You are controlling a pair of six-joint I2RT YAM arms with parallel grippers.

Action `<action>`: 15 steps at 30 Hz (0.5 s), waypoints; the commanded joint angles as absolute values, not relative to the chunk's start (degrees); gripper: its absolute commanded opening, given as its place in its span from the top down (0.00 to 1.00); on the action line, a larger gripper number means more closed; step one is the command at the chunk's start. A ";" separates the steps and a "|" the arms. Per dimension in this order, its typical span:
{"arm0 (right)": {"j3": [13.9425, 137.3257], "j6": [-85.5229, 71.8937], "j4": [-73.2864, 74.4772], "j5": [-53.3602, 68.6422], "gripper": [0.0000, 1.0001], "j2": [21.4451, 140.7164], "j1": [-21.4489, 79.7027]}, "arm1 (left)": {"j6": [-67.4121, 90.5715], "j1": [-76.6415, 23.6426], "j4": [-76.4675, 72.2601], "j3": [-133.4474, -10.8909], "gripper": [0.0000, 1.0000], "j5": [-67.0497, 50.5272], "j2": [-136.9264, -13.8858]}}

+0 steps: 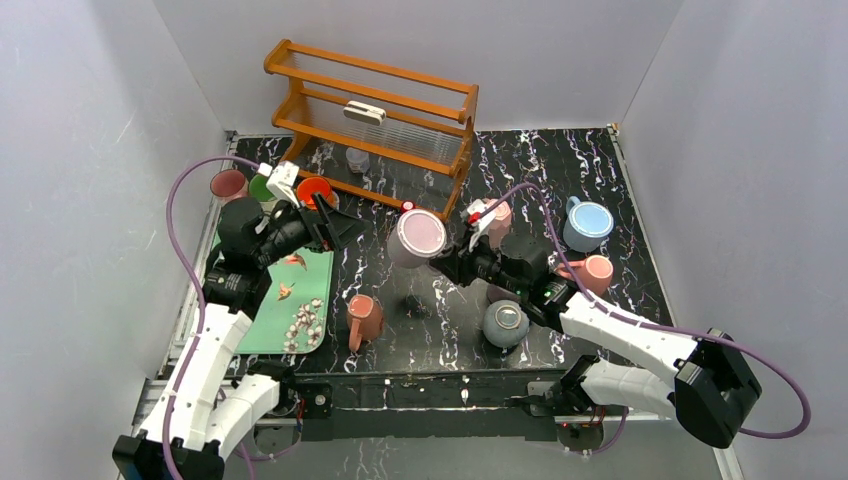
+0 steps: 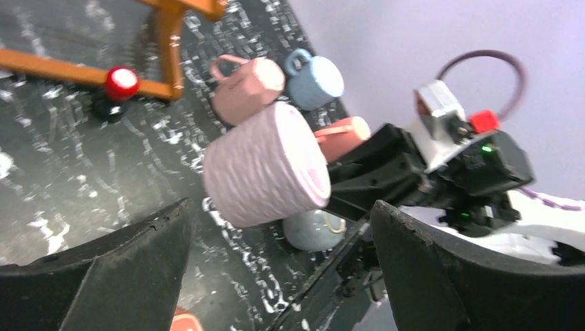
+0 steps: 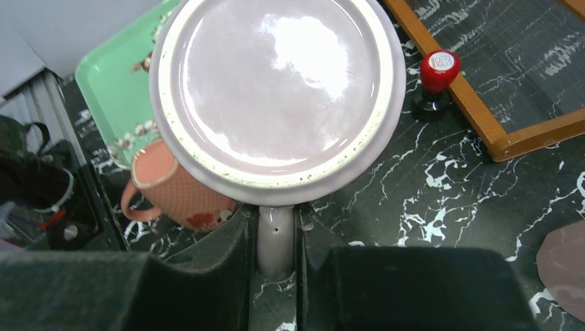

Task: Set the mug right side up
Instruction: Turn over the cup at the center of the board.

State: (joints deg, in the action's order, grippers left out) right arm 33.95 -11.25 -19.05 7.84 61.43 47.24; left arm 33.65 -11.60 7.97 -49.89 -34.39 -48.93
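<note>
A lilac ribbed mug hangs in the air over the middle of the black marbled table, upside down. My right gripper is shut on its handle. In the right wrist view a flat glossy round end of the mug with a pale rim faces the camera. In the left wrist view the mug shows its ribbed side, with the right gripper behind it. My left gripper is open and empty just left of the mug, its jaws wide apart.
A wooden rack stands at the back. A green tray lies at the left, a salmon mug beside it. A grey-blue mug, a blue mug and pink mugs stand at the right. A red-topped stamp is near the rack.
</note>
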 commanded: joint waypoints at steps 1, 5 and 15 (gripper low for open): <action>39.78 -17.12 -35.18 5.69 0.99 59.42 47.02 | 42.10 -11.87 -6.05 -46.66 0.08 -42.90 -45.13; 43.55 -18.91 -34.59 6.30 0.99 60.99 46.96 | 47.50 -11.87 -13.22 -43.25 0.12 -44.28 -44.41; 49.19 -27.65 -38.91 1.89 0.99 62.49 47.01 | 65.05 -11.94 -32.77 -35.73 0.17 -45.22 -46.62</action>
